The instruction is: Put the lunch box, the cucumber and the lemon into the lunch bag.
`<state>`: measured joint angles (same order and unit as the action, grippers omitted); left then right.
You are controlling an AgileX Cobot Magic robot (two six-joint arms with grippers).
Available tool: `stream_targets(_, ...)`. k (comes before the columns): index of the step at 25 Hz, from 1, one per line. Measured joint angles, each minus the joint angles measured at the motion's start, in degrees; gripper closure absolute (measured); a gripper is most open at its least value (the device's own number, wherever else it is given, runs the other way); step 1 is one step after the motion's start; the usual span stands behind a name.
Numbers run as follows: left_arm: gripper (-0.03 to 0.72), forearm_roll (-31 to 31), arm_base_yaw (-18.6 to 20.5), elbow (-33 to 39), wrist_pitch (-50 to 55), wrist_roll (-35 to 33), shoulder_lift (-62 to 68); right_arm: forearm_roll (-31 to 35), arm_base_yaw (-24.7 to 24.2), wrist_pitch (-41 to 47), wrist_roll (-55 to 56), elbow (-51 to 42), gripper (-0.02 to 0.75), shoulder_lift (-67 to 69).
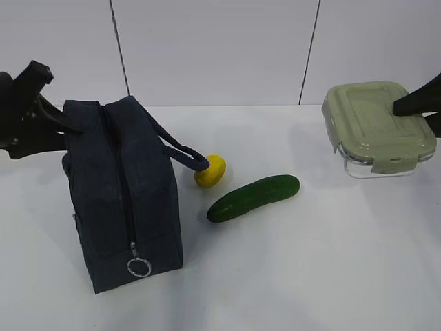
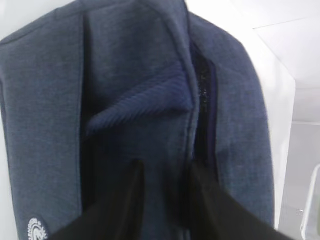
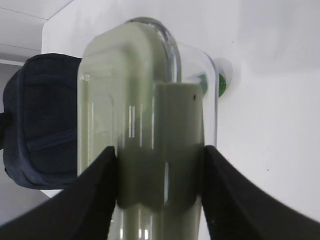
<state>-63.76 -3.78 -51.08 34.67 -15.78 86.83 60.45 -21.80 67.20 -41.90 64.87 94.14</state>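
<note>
The navy lunch bag (image 1: 120, 193) stands at the left, its zipper slit dark along the top and its ring pull (image 1: 139, 267) low at the near end. My left gripper (image 1: 60, 118) is at the bag's far top corner. In the left wrist view it (image 2: 165, 170) is closing on the bag's fabric (image 2: 130, 75) beside the zipper. The lemon (image 1: 210, 170) lies by a bag handle, with the cucumber (image 1: 253, 198) to its right. My right gripper (image 1: 413, 105) is shut on the lunch box (image 1: 375, 124) and holds it tilted above the table. Its fingers (image 3: 100, 190) clamp the green lid clip (image 3: 165, 150).
The white table (image 1: 310, 276) runs back to a pale panelled wall. In the right wrist view the bag (image 3: 40, 120) shows beyond the box at the left, and a bit of the cucumber (image 3: 220, 85) shows past the box's right edge.
</note>
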Motion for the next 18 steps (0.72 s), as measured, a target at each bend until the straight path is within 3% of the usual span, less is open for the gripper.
stream_targets(4, 0.554, -0.95, 0.00, 0.00, -0.57, 0.00, 1.27, 0.00, 0.00, 0.00, 0.00, 0.00, 0.350, 0.00)
stream_targets(8, 0.680, -1.10, 0.00, 0.00, -0.83, -2.59, 1.27, 0.00, 0.00, 0.00, 0.00, 0.00, 0.350, 0.00)
stream_targets(15, 0.692, 0.41, 0.00, -2.54, 2.85, -3.60, 1.50, -0.11, 0.00, 0.00, 1.05, 0.00, 0.350, 0.00)
stream_targets(18, 0.692, 5.38, 0.00, -5.84, 5.34, -0.01, 1.50, -0.23, 0.00, 0.00, 1.74, 0.00, 0.350, -0.12)
